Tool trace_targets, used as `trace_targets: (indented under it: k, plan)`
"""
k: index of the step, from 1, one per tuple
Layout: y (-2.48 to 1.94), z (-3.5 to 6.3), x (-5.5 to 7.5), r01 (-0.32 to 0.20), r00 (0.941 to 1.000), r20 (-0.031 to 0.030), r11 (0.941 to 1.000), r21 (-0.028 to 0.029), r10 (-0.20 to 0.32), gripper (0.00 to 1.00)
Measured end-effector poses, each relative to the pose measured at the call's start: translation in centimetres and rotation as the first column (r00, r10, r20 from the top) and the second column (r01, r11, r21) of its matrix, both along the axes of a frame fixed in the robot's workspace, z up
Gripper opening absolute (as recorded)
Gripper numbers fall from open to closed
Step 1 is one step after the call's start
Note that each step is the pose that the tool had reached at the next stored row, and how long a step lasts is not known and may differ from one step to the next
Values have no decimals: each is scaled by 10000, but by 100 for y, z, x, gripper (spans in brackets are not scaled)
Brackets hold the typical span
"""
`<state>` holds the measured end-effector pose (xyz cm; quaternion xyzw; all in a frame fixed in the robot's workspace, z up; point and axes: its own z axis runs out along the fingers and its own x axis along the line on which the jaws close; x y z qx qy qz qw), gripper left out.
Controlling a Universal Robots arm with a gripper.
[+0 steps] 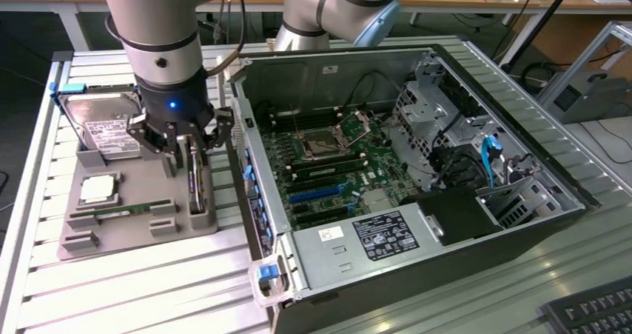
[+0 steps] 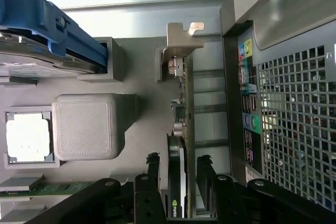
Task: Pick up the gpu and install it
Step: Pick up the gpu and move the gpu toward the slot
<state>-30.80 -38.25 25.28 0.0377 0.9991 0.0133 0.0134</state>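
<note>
**A:** Start at the exterior view's left. What lies out from the pincer?

**B:** Well off to its left, on the grey tray [image 1: 138, 239]: hard drive [image 1: 109, 130] furthest back, processor [image 1: 99, 189] nearer, memory stick [image 1: 123, 213] nearest. The tray rests on the slatted table [image 1: 148, 293].

**A:** The pincer itself?

**B:** The pincer [image 1: 192, 164] hangs low over the tray's right edge, pointing straight down. There is one arm, so no question of which is closer. In the wrist view the pincer [image 2: 178, 163] is spread, with one finger either side of the gpu [image 2: 185, 93]. A sliver of gap shows on each side. My judgement: straddling the card, not pinching it.

**A:** Where is the card, exactly?

**B:** The gpu [image 1: 197, 193] is directly beneath the pincer and between its fingers, standing on edge in the tray's slot. Its long axis runs along the tray, crosswise to the line joining the two fingers. So the flat faces meet the pads squarely. The silvery bracket end lies beyond the fingertips, toward the hard drive's end.

**A:** And to the right?

**B:** The open computer case [image 1: 326, 71] is just beside the pincer's right, its rear panel parallel to the card. The motherboard [image 1: 326, 167] lies further right inside. The card is not yet installed.
</note>
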Motion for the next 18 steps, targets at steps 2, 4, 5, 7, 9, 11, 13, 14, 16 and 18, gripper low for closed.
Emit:
trace_targets:
  k: [2, 4, 5, 7, 9, 11, 13, 14, 16, 18]
  plan:
    - [0, -23, 0, 0, 10000, 0, 10000, 0, 0, 42]
    - [0, -41, 0, 0, 10000, 1, 10000, 1, 0, 42]
    - [0, -53, 0, 0, 10000, 0, 10000, 0, 0, 42]
    - [0, -69, 0, 0, 10000, 0, 10000, 0, 0, 42]
    - [0, -83, 0, 0, 10000, 0, 10000, 0, 0, 42]
    - [0, -88, 0, 0, 10000, -2, 10000, -1, 0, 42]
    - [0, -93, 0, 0, 10000, 0, 10000, 0, 0, 42]
    - [0, -94, 0, 0, 10000, -1, 10000, 0, 0, 42]
    - [0, -96, 0, 0, 10000, -1, 10000, -1, 0, 42]
    - [0, -96, 0, 0, 10000, 0, 10000, 0, 0, 42]
